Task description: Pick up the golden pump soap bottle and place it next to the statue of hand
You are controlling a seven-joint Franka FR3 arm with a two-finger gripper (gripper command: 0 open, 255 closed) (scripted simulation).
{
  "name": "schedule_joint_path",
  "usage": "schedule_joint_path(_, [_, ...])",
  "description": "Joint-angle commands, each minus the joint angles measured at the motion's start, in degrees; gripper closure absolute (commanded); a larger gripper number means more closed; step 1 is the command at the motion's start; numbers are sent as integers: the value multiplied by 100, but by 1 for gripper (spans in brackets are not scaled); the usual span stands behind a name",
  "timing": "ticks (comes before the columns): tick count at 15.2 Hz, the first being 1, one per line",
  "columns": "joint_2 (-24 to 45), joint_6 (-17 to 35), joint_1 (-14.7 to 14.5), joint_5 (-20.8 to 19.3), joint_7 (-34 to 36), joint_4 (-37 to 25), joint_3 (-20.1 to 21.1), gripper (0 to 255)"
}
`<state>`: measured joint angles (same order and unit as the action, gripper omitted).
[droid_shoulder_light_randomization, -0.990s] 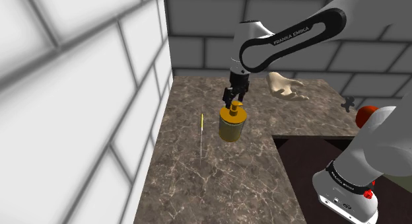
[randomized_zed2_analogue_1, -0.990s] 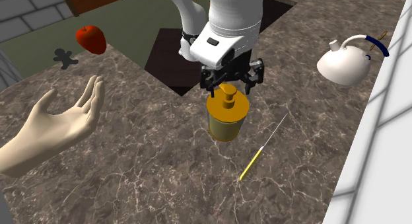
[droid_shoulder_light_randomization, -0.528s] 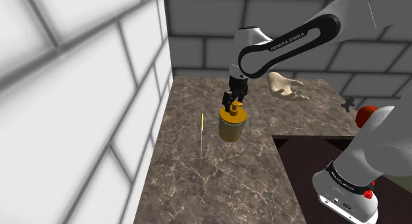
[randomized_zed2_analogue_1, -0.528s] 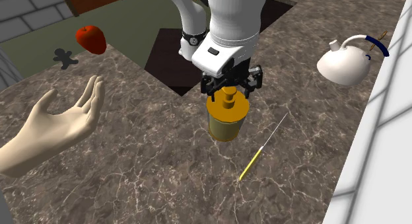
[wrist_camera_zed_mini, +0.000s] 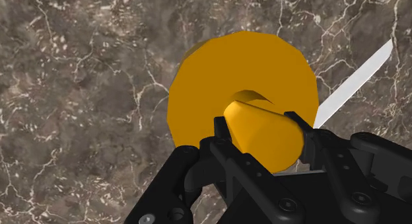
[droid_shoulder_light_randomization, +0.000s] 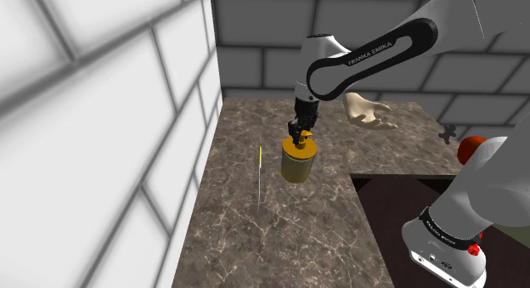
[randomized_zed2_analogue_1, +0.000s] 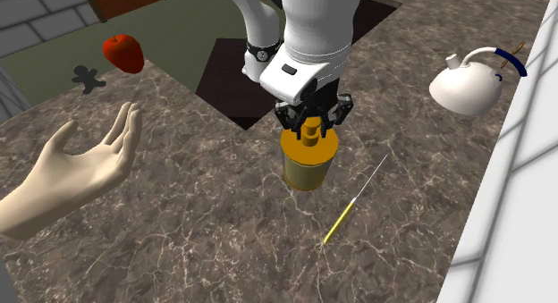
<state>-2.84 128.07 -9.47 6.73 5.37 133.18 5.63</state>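
Wrist view puts the tool (wrist_camera_zed_mini: pixel 261 127) right over the golden pump soap bottle (wrist_camera_zed_mini: pixel 198 90), and I read its two black fingers as pinched on the pump head, one on each side, with the round golden top of the bottle directly beneath them. From the shoulder view the tool (droid_shoulder_light_randomization: pixel 299 129) comes straight down onto the pump, and the bottle (droid_shoulder_light_randomization: pixel 297 163) hangs directly under it. It looks to me as if it stands on the marbled counter (droid_shoulder_light_randomization: pixel 255 235), not yet lifted, though I can't be sure of contact at its base.

So I judge the step in hand to be the grasp, with the carry yet to come. The hand statue (droid_shoulder_light_randomization: pixel 367 112) lies palm up, well apart from the tool, beyond it and toward the shoulder view's right. A slender white blade with a yellow handle (randomized_zed2_analogue_1: pixel 356 200) lies on the counter near the bottle, on the side of the tool away from the statue (randomized_zed2_analogue_1: pixel 71 172), so it should not trouble the route.

Next I'd want a straight lift, enough to free the base, then a steady sweep toward the statue and a gentle set-down just beside its open palm. Holding by the pump head alone is a narrow grip, so I'd expect the bottle might swing or slip if I hurry.
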Motion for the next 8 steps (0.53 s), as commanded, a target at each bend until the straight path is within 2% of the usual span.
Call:
schedule_joint_path(1, [0, 0, 0, 0, 0, -1, 0, 255])
schedule_joint_path(5, [0, 1, 0, 0, 0, 0, 0, 255])
schedule_joint_path(8, [-133, -234, 4, -5, 16, -104, -5, 255])
